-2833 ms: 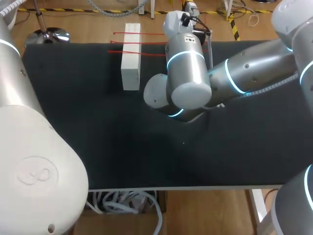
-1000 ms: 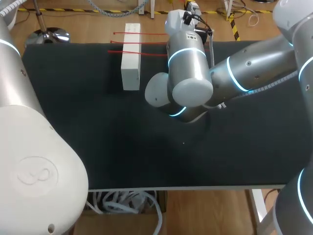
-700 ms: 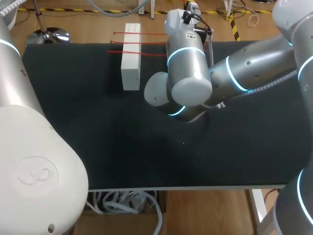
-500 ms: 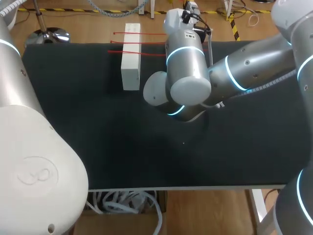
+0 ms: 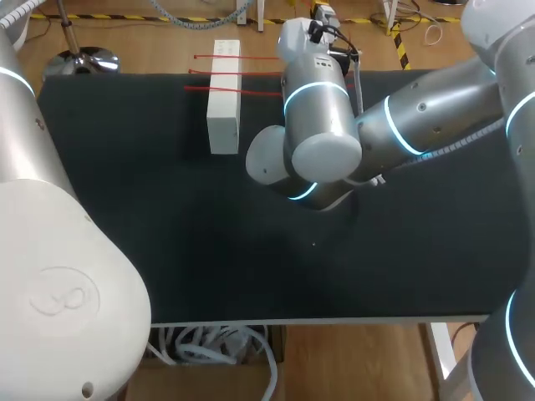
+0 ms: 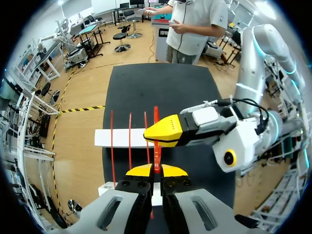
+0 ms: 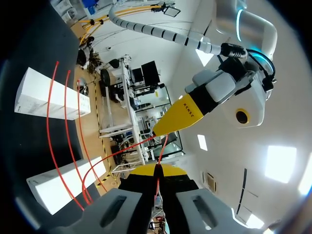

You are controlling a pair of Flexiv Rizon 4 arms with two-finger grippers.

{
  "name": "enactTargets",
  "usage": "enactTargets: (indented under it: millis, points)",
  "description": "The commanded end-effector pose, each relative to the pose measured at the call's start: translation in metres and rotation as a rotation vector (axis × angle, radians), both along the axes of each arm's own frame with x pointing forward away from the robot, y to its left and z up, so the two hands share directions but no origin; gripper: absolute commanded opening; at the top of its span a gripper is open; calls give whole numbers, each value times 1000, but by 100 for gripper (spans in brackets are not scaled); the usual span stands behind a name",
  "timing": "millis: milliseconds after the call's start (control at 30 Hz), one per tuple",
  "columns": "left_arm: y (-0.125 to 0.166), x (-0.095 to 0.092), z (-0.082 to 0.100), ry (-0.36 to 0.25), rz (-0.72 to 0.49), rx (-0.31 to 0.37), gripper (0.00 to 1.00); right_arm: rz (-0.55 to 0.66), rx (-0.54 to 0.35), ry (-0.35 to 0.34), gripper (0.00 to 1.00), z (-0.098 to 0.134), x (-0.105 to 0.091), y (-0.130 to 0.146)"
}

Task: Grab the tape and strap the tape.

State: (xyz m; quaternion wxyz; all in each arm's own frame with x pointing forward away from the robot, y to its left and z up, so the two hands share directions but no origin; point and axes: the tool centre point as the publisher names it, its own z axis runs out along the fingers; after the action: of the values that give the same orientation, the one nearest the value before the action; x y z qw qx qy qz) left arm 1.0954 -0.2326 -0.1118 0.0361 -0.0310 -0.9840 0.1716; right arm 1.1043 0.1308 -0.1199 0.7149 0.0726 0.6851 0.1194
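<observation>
My left hand (image 6: 156, 170) is pinched shut on the red tape (image 6: 156, 116), which runs lengthwise straight ahead of it across the white block (image 6: 119, 138), while my right hand (image 6: 154, 137), clamped on the same strand, sits just ahead, nearly tip to tip

Black-covered table (image 5: 167, 217) carrying a white block (image 5: 223, 109).
The block lies at the far edge, thin red tape (image 5: 255, 91) crossing its top.
</observation>
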Motion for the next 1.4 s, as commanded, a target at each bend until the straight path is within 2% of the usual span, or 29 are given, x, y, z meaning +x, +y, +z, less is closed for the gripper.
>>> enactTargets:
  millis: [33,1400]
  points:
    - [-1,0,1,3,-1,4,0,0,1,6,0,6,-1,0]
    - [-1,0,1,3,-1,4,0,12,10,-7,0,17,0,15]
